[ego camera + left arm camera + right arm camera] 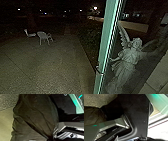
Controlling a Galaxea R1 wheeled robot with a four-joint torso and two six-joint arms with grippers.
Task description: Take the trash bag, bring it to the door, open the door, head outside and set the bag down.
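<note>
Green upright (106, 45), standing nearest the head camera, crosses the view right of centre from top to bottom; a small dark loop (99, 71) is fitted on its edge. Whether it is the door leaf or its frame cannot be told. To its right, close by, stands a pale winged statue (128, 56). Well apart, ahead and to the left, pale chairs (43, 37) stand on the yard; the left stretch of paving is otherwise unobstructed. Trash bag (35, 115): dark, full, located at the left wrist, its creases converging to a tight neck pinched by the left gripper (50, 138). Whether its base touches the ground cannot be told. Right gripper (140, 138): state cannot be told. Surface: rough paving (47, 65) with straight joints, bordered by dark shrubs (91, 35). Surroundings: night, outdoors, with one bright lamp (95, 8) in the distance.
</note>
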